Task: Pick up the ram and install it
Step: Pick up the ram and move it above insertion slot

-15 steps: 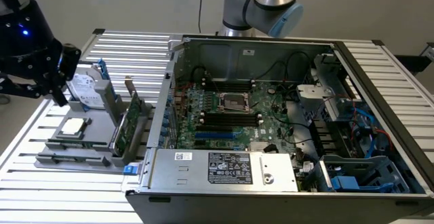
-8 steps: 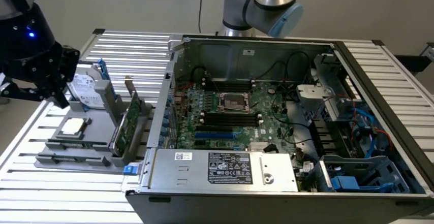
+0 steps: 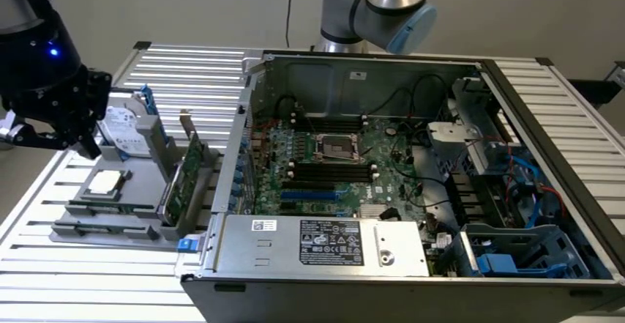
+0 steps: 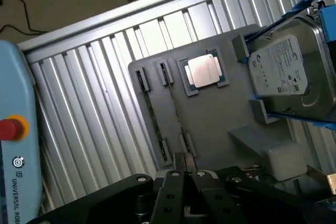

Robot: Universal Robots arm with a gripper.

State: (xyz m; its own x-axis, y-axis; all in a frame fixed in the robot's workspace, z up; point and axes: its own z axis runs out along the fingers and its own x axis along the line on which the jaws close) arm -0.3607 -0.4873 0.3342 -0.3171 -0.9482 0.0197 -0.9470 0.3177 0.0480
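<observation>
I'm looking down on a slatted metal table (image 3: 88, 286) with an open computer case (image 3: 391, 302) lying on it. The motherboard (image 3: 391, 184) faces up, and its long black memory slots (image 3: 332, 168) look bare, so I judge that nothing has been installed yet.

Towards the exterior view's left, just beside the case, sits a grey parts tray (image 4: 220, 124). It carries a hard drive (image 4: 286, 72), a tall green expansion card (image 3: 181, 184) standing on edge, and a square processor chip (image 4: 203, 71).

Two thin sticks stand on edge in the tray's holders, side by side and parallel. The one next to the processor I take as the ram (image 4: 175, 108). The second stick (image 4: 151, 115) sits on its far side, away from the processor.

The gripper (image 4: 184, 178) hangs over the tray at the exterior view's left, well apart from the case. Its fingers (image 4: 173, 182) are pressed together with nothing between them, so it is clenched and empty.

In the wrist view the ram lies below and ahead of the fingertips, with its near end just beyond them. Its long axis runs away from the gripper, a little skewed off the line of the fingers. In the exterior view that same axis runs roughly parallel to the tray's front edge. I judge the ram the nearer of the two sticks, though the gripper is not touching it.
</observation>
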